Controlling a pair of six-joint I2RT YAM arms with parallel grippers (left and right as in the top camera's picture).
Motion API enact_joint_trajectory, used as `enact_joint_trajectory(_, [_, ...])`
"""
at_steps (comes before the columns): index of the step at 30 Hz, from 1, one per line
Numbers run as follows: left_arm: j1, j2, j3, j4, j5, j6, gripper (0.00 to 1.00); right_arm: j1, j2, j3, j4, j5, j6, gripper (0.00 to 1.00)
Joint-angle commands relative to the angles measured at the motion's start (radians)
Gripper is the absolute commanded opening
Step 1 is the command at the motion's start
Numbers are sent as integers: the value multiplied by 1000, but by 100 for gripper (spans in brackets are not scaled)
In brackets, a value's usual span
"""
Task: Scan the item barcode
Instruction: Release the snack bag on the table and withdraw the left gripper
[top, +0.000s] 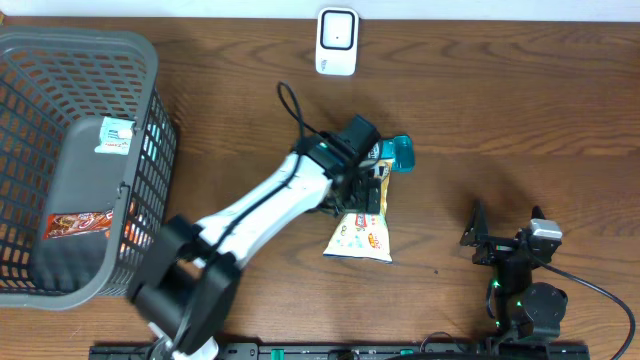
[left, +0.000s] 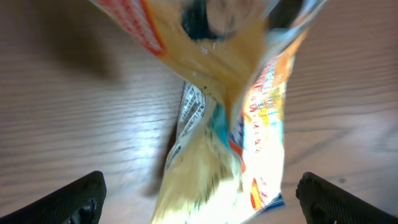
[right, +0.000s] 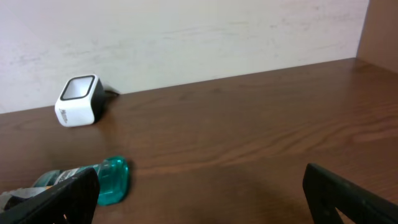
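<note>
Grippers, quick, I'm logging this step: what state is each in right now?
Left gripper: open, jaws wide either side of the snack bag, not gripping.
Right gripper: open, empty.

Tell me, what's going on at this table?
The left hand is wide open over a snack bag on the table, not gripping it. The white barcode scanner sits at the far side, well apart from the bag. The right hand waits open near the front. A basket stands at the left.
</note>
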Motion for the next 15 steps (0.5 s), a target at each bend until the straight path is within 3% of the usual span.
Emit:
enact_joint_trajectory(1, [55, -182, 100, -2, -86, 2, 98, -3, -5, -2, -4, -3, -14, 99])
enact_joint_trajectory(7, [172, -447, 110, 9, -283, 30, 98, -3, -5, -2, -4, -3, -14, 99])
enact_joint_trajectory(15, [388, -716, 110, 0, -687, 73, 98, -3, -5, -2, -4, -3, -14, 99])
